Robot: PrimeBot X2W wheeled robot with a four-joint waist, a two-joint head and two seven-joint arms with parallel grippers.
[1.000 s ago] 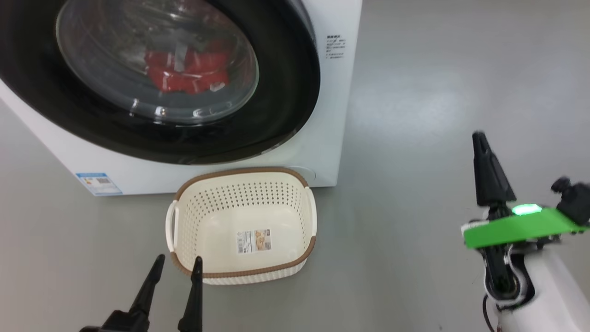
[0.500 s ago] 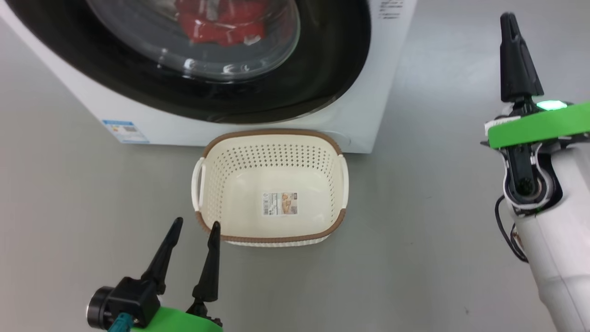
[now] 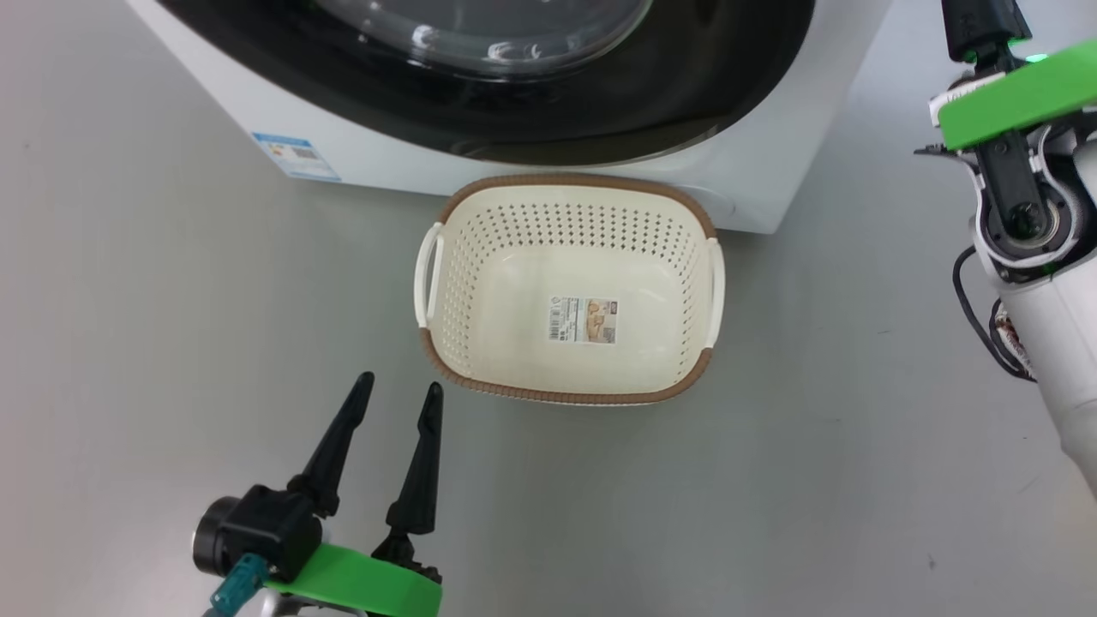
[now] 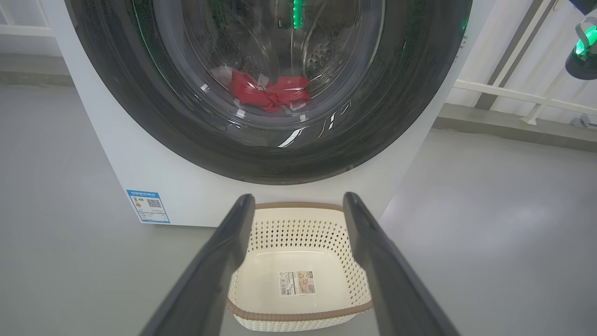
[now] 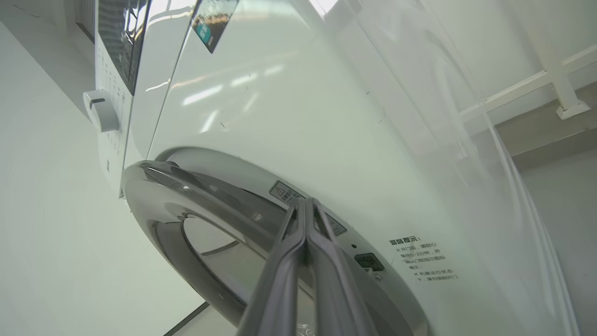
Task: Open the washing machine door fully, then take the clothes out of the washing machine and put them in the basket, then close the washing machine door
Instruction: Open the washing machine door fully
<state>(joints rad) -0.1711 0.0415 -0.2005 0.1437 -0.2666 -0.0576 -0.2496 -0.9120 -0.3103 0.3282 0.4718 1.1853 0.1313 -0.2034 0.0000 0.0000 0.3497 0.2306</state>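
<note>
The right gripper [image 5: 305,205] had its two fingers pressed flat together, pinching nothing. Its tips pointed at the outer edge of the washing machine door [image 5: 186,186], on the side where small printed labels [image 5: 422,259] sat just beyond the rim. Whether the tips touched that rim could not be told. The door looked shut against the washing machine [image 4: 154,186], so the opening step seemed not yet done.

The likeliest failure was a slip. The rim was glossy and curved, and closed fingers brought in at a shallow angle could have skated off it onto the white panel beside the door. Pressing on the door's face would only have seated it harder.

The left gripper [image 3: 399,383] hung with fingers spread wide and empty, low and well out in front of the door. The basket [image 3: 566,396] stood between it and the door, directly beneath the door's lower rim and close against the machine. If the door swung out low, it might have clipped the basket's near edge. A hard pull could also have carried the door toward the waiting left arm.

The clothes [image 4: 270,93] lay behind the door's glass, at the bottom of the drum.
</note>
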